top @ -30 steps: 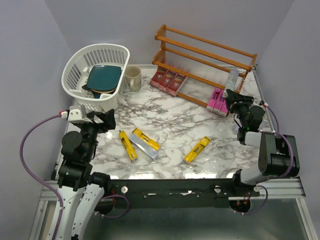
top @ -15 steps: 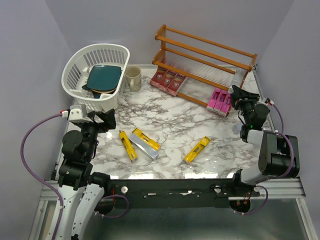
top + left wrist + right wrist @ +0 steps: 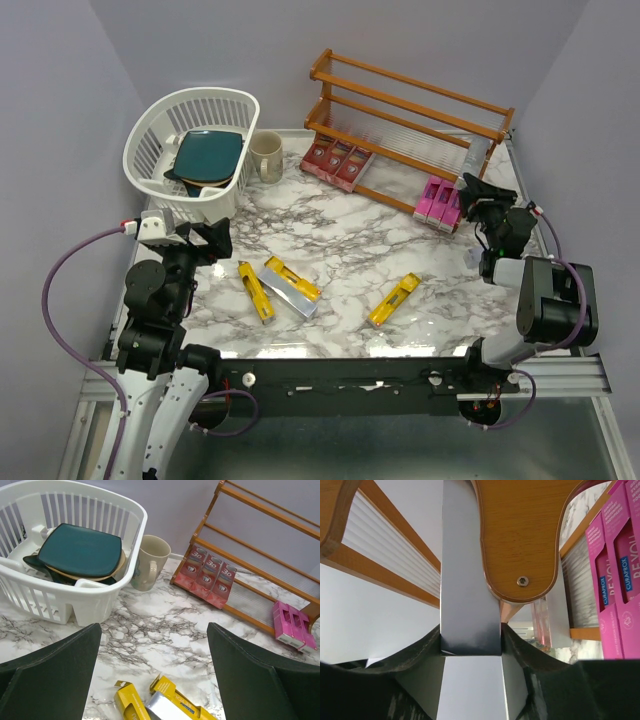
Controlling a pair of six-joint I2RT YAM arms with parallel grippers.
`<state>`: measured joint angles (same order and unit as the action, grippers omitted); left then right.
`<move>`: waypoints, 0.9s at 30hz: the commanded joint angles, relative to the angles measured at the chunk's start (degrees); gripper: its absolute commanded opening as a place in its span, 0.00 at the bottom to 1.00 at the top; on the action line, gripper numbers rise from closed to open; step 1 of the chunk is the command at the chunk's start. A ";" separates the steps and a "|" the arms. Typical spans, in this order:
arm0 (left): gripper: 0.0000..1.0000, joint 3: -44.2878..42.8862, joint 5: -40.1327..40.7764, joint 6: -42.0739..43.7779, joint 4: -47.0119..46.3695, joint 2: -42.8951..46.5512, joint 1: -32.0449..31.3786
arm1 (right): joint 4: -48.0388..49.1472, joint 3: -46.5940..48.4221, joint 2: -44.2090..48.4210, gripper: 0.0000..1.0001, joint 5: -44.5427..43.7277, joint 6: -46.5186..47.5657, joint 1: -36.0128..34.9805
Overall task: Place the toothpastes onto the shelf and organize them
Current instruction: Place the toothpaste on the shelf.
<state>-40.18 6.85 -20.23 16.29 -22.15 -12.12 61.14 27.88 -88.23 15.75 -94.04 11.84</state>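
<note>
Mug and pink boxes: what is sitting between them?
Three red toothpaste boxes lie side by side on the shelf's lowest tier, between the mug and the pink boxes, as the top view shows.

We see a glossy marble-look tabletop (image 3: 340,236), smooth varnished wooden shelf (image 3: 410,86), white plastic basket (image 3: 205,92), and a matt silver-grey cardboard toothpaste carton (image 3: 470,580).

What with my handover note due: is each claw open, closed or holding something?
Left claw: open, empty.
Right claw: half open around a silver-grey toothpaste carton.
</note>
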 commanded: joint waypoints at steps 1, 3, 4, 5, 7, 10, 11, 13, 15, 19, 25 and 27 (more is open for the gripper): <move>0.97 0.63 -0.44 -0.34 -1.00 -0.26 -0.27 | 0.47 -0.72 -0.55 0.61 -0.02 -2.02 0.56; 0.97 0.63 -0.35 -0.34 -1.00 -0.26 -0.27 | 0.20 -0.81 -0.37 0.67 0.42 -1.94 0.56; 0.97 0.63 -0.35 -0.34 -1.00 -0.26 -0.27 | -0.49 -0.81 -0.19 0.72 0.60 -1.76 0.56; 0.97 0.63 -0.35 -0.42 -0.91 -0.17 -0.27 | -0.94 -0.90 0.16 0.75 1.03 -1.67 0.56; 0.97 0.63 -0.26 -0.51 -0.91 -0.35 -0.27 | -1.90 -0.90 0.68 0.86 1.21 -1.15 0.56; 0.97 0.63 -0.35 -0.43 -0.91 -0.17 -0.27 | -2.70 -0.98 1.39 0.96 2.01 -0.71 0.56; 0.97 0.63 -0.35 -0.43 -1.00 -0.26 -0.27 | -2.96 -0.98 1.48 0.98 2.35 -0.62 0.56; 0.97 0.63 -0.35 -0.43 -1.00 -0.26 -0.27 | -3.57 -0.98 1.92 1.00 2.79 -0.18 0.56; 0.97 0.63 -0.35 -0.51 -1.00 -0.26 -0.19 | -3.93 -1.07 2.35 1.00 3.67 0.26 0.56; 0.97 0.63 -0.35 -0.43 -1.00 -0.26 -0.27 | -7.51 -1.77 5.07 1.00 5.96 4.72 0.56; 0.97 0.72 -0.52 -0.51 -1.00 -0.17 -0.19 | -31.26 0.85 14.82 1.00 8.51 22.70 0.56; 0.97 0.72 -0.52 -0.51 -1.00 -0.17 -0.27 | -39.92 3.84 19.39 1.00 7.02 28.53 0.56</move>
<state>-39.90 6.85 -20.49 15.97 -22.24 -12.12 43.00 27.24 -75.88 21.82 -81.78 12.10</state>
